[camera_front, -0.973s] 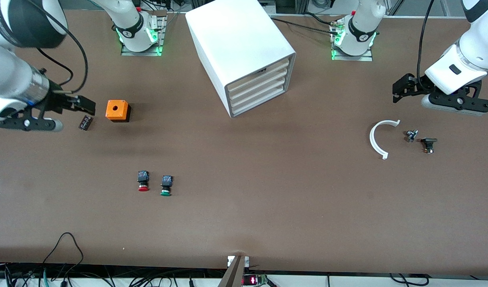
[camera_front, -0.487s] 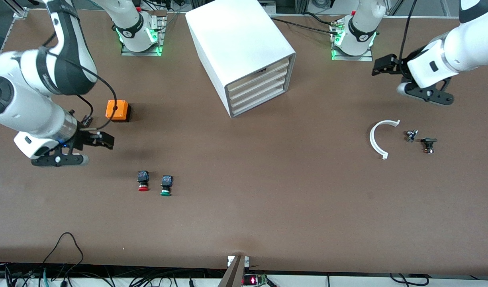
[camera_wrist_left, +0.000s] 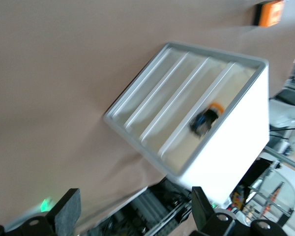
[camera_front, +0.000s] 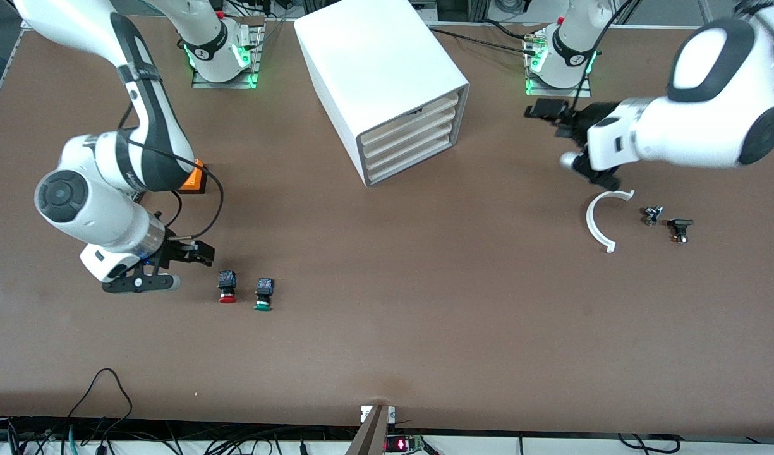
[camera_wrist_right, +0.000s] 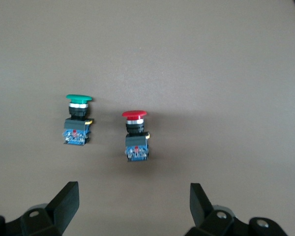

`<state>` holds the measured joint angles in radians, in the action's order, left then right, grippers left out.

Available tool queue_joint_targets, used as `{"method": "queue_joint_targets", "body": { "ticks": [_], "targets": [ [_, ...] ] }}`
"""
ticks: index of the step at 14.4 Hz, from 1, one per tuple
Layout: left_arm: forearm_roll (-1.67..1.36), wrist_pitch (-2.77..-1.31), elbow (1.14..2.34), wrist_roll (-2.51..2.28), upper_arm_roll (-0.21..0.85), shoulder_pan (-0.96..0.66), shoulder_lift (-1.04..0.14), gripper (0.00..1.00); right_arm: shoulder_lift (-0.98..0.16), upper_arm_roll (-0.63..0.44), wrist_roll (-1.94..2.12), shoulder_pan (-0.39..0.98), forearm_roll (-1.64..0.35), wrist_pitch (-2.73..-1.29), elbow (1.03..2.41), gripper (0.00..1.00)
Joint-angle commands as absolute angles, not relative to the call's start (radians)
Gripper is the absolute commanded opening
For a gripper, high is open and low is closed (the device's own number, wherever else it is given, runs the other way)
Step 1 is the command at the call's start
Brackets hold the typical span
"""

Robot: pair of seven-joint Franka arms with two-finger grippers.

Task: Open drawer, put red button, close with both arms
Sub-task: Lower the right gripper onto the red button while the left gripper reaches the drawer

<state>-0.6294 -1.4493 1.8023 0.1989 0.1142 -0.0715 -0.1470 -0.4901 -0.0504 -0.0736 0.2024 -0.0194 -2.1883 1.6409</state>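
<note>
Both grippers have their jaws spread wide with nothing between them. On the right arm, the gripper (camera_front: 200, 253) hangs well above the table (camera_front: 424, 328) toward the right arm's end, just beside the red button (camera_front: 227, 287); its wrist view shows the red button (camera_wrist_right: 135, 137) lying on its side between the two fingertips (camera_wrist_right: 64, 201), apart from both. A green button (camera_front: 263, 295) lies close beside the red one, on the side toward the left arm's end, also tipped over. An orange box (camera_front: 194, 179) sits nearer the robots' edge, partly hidden by the right arm.

On the left arm, the gripper (camera_front: 544, 110) is in the air near the left arm's base, pointing at the cabinet (camera_front: 380, 82). That cabinet stands at the middle of the robots' edge, turned at an angle, with all four drawers pushed in. In the left wrist view the drawer fronts (camera_wrist_left: 177, 105) take up the middle of the frame, and a blurred dark and orange shape shows at one of them.

A white arc (camera_front: 598, 221) and two small dark parts (camera_front: 668, 221) lie toward the left arm's end.
</note>
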Motion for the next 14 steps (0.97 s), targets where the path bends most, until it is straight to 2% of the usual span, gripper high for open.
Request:
{"method": "queue_joint_targets", "body": {
  "ticks": [1,4,8,11,14],
  "targets": [
    [-0.797,-1.593,1.926,0.377,0.149,-0.069,-0.179,0.99,-0.555,-0.048,-0.060,0.201,-0.038,-2.259,1.644,1.00],
    [-0.992,-1.701,2.058,0.561,0.169,-0.068,-0.190,0.99,-0.612,-0.048,-0.057,0.199,-0.038,-2.315,1.646,1.00],
    [-1.222,-1.762,2.255,0.822,0.178,-0.081,-0.210,0.97,-0.663,-0.048,-0.057,0.195,-0.038,-2.385,1.644,1.00],
    [-1.226,-1.763,2.273,0.969,0.178,-0.086,-0.279,0.95,-0.705,-0.048,-0.057,0.193,-0.037,-2.437,1.644,1.00],
    [-1.282,-1.761,2.305,1.018,0.179,-0.092,-0.310,0.87,-0.739,-0.048,-0.057,0.195,-0.038,-2.468,1.646,1.00]
  ]
}}
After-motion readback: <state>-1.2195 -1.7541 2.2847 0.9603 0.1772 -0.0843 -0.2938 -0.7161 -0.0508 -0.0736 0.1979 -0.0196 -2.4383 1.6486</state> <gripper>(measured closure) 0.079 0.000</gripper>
